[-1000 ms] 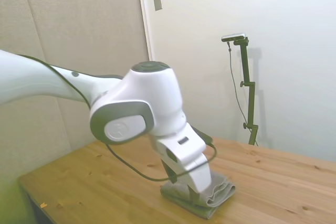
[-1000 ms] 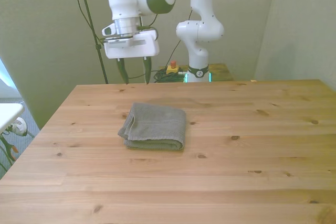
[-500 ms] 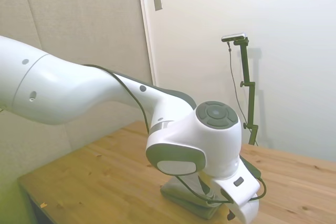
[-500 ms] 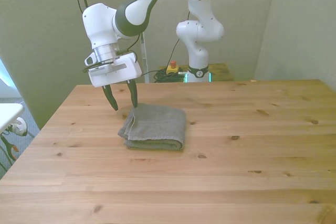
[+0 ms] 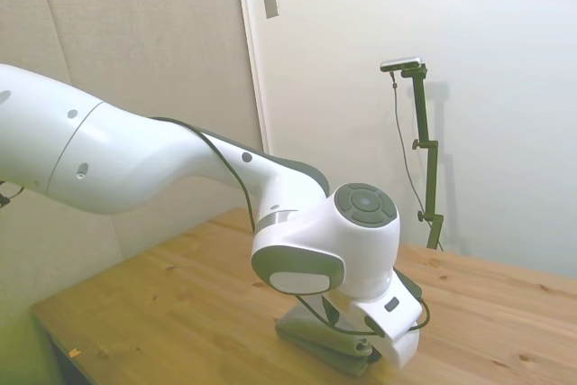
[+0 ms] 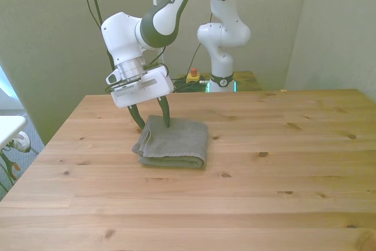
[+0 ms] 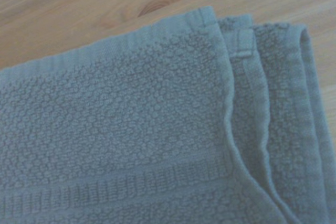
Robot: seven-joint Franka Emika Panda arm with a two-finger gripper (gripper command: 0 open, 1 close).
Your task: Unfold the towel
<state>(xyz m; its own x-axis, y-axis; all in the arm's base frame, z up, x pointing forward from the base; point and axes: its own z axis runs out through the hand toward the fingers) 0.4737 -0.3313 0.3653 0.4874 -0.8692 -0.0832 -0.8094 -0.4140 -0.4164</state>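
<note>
You're in a robotics lab.
You can tell by the white Franka arm (image 6: 158, 16) bolted behind a bare wooden table (image 6: 264, 180), loose cables (image 6: 191, 83) and an emergency-stop button (image 6: 192, 76) by its base, and plain padded wall panels (image 5: 135, 87).

In the side view the white arm hid most of the folded grey terry-cloth towel (image 5: 311, 335) and the claw's fingers. The wrist view cropped the towel (image 7: 131, 140) at three edges.
</note>
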